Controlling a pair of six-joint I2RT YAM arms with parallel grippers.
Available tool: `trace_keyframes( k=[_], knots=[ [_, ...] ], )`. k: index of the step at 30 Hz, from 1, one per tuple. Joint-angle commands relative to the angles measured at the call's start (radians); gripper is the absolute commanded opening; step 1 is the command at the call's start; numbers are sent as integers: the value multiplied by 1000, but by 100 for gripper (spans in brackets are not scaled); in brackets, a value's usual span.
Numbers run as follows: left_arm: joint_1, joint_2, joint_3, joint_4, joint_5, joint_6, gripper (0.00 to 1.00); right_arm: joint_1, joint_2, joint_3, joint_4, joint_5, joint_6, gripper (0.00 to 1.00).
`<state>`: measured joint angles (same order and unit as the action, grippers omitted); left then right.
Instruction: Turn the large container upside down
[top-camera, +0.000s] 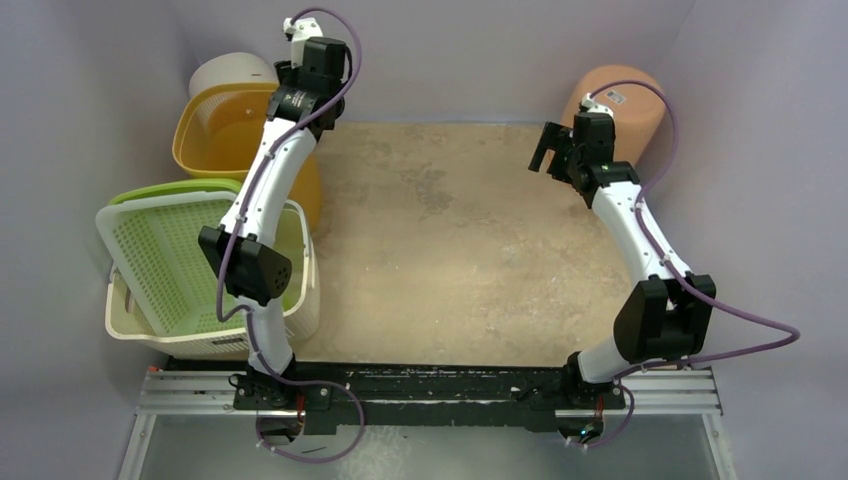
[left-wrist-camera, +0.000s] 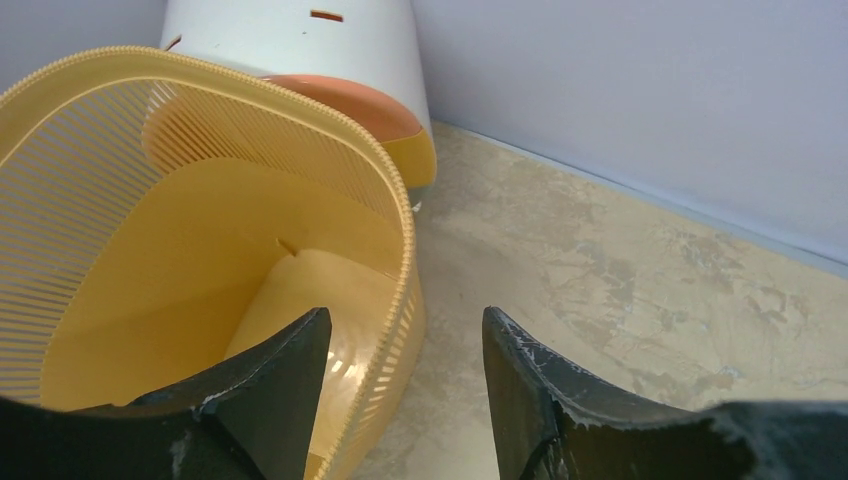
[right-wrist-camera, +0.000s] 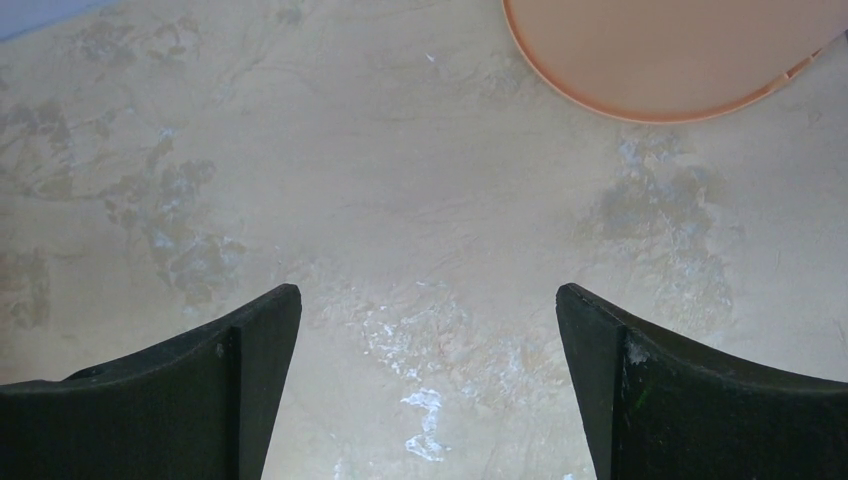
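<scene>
A large yellow slatted basket (top-camera: 222, 128) stands upright at the back left, its opening up; in the left wrist view (left-wrist-camera: 180, 250) its inside is empty. My left gripper (top-camera: 289, 78) is above its right rim. In the left wrist view the gripper (left-wrist-camera: 405, 335) is open and straddles that rim: one finger (left-wrist-camera: 270, 385) is over the inside, the other (left-wrist-camera: 545, 390) over the table outside. My right gripper (top-camera: 547, 148) is open and empty over the back right of the table, also shown in the right wrist view (right-wrist-camera: 428, 310).
A white bin (top-camera: 232, 70) stands behind the yellow basket, against the back wall. A green and cream mesh basket (top-camera: 190, 265) sits at the near left. A peach bin (top-camera: 625, 105) stands at the back right, its edge in the right wrist view (right-wrist-camera: 670, 60). Walls enclose the tan table (top-camera: 450, 260).
</scene>
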<state>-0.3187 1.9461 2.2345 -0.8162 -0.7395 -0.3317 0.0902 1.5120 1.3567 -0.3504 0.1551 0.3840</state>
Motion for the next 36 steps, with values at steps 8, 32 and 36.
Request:
trace_keyframes(
  k=[8, 32, 36],
  knots=[
    [112, 102, 68, 27, 44, -116, 56, -3, 73, 135, -10, -56, -37, 100],
    [116, 158, -38, 76, 185, -117, 0, -3, -37, 24, -1, -38, -14, 100],
    [-5, 124, 67, 53, 161, -55, 0, -3, -38, 19, 4, -16, -5, 100]
  ],
)
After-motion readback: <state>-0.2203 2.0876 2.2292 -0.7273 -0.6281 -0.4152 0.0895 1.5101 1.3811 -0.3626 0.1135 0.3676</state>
